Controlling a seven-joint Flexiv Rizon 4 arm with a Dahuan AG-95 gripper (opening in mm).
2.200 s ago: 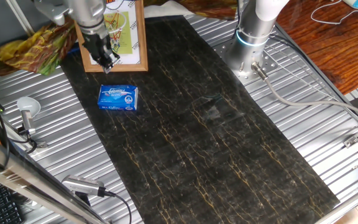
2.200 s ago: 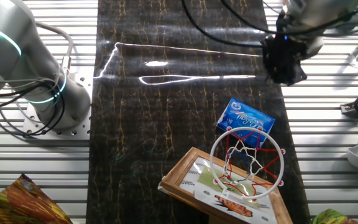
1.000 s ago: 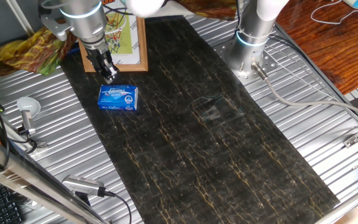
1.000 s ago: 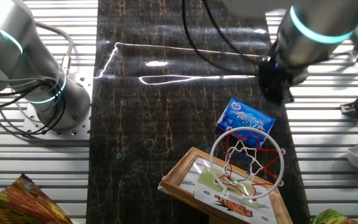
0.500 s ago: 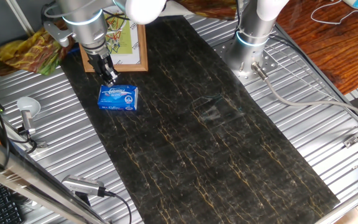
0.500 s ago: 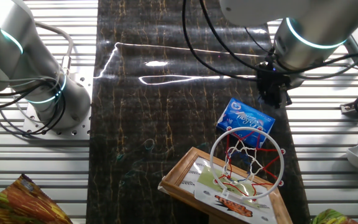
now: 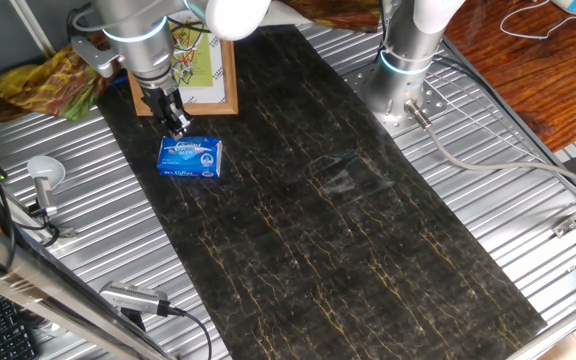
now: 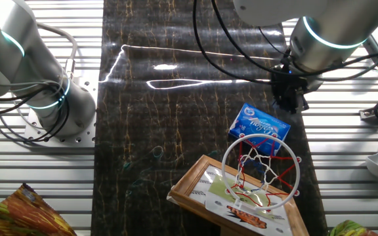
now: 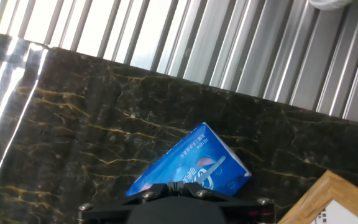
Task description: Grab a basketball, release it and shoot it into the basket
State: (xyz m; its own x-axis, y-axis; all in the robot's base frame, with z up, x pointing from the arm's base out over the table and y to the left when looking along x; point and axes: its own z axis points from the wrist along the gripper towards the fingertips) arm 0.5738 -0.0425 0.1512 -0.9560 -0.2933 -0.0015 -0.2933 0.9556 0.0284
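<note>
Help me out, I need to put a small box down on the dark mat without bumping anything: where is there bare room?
The dark mat is bare from the blue packet toward the camera, and across to the arm base. It is crowded at the far corner: the end effector hangs just above the packet, right before the basket.

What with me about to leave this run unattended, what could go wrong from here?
1. The gripper hangs low right beside the blue packet; it may nudge or pinch that instead.
2. No basketball shows in any view, so a close here could catch nothing.
3. The basket stands close to the packet, so a careless lift might clip its rim.
</note>
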